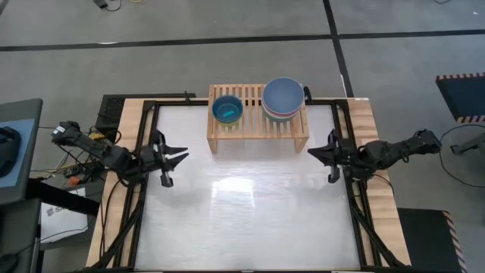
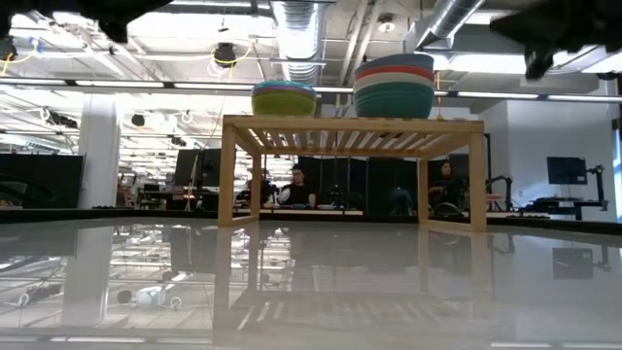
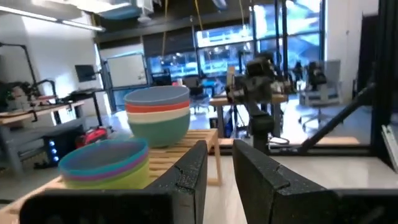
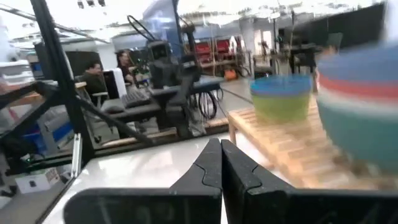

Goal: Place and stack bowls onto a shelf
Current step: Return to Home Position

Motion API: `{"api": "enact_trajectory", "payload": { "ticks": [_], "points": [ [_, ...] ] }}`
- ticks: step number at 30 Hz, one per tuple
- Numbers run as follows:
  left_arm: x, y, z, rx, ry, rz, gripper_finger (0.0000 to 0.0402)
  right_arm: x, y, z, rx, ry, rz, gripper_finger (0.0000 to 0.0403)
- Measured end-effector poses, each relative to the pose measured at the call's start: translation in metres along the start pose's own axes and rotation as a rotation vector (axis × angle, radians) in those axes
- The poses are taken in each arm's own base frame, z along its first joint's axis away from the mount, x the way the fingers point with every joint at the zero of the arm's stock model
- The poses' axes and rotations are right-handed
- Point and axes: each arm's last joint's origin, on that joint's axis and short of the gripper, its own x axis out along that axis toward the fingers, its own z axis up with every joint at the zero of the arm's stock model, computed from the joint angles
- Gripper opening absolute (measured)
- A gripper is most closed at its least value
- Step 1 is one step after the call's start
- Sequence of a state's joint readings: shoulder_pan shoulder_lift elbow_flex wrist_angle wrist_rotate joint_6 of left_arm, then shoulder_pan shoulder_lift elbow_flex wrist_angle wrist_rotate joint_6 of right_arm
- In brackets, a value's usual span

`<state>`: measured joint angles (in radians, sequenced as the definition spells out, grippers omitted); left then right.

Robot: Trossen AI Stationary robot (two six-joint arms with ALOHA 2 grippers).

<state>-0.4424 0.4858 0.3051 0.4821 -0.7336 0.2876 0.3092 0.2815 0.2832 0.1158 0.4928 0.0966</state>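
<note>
The pale wooden shelf (image 1: 258,130) stands on its side legs at the table's far edge. Two stacks of bowls rest on its slatted top. The left stack (image 1: 227,110) has a cyan bowl uppermost and a lime green one lowest (image 2: 284,103). The right stack (image 1: 283,97) is taller, slate blue on top over red, white and dark teal (image 2: 394,97). My left gripper (image 1: 179,157) hovers at the table's left edge, open with a narrow gap (image 3: 219,155). My right gripper (image 1: 317,152) hovers at the right edge, shut (image 4: 221,152). Neither gripper holds anything.
The glossy white tabletop (image 1: 250,212) spreads between the two arms and in front of the shelf. Black frame rails (image 1: 144,189) run along the table's left and right sides. People sit at desks in the room beyond (image 2: 296,185).
</note>
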Motion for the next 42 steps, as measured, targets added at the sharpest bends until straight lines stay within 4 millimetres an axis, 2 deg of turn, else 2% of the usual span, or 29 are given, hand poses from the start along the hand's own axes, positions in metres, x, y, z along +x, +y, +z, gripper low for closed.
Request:
{"api": "enact_trajectory", "payload": {
  "ticks": [3,6,9,15,23,32,38,42],
  "points": [
    [-0.011,0.008,-0.013,-0.041,-0.029,0.051,0.0066,-0.005,-0.002,-0.015,0.053,0.002,0.010,0.0017],
    [-0.018,0.014,-0.023,-0.070,-0.031,0.135,0.0066,-0.004,-0.003,-0.022,0.095,-0.038,0.014,0.0017],
    [-0.019,0.014,-0.033,-0.061,-0.022,0.114,0.0066,-0.003,-0.004,-0.027,0.067,-0.020,0.014,0.0017],
    [-0.018,0.011,-0.039,-0.047,0.004,0.018,0.0063,-0.004,-0.003,-0.025,0.007,-0.031,0.169,0.0017],
    [-0.017,0.018,-0.044,-0.074,0.015,-0.040,0.0041,0.003,-0.011,-0.033,-0.003,0.059,0.187,0.0017],
    [-0.031,0.032,-0.046,-0.101,0.030,-0.012,0.0026,-0.011,-0.019,-0.028,-0.004,0.004,0.180,0.0021],
    [-0.036,0.029,-0.071,-0.144,-0.034,-0.022,0.0022,-0.010,-0.022,-0.044,0.003,-0.047,0.167,0.0021],
    [-0.036,0.028,-0.074,-0.142,-0.001,-0.024,0.0022,-0.008,-0.026,-0.055,0.017,-0.015,0.151,0.0021]
  ]
}}
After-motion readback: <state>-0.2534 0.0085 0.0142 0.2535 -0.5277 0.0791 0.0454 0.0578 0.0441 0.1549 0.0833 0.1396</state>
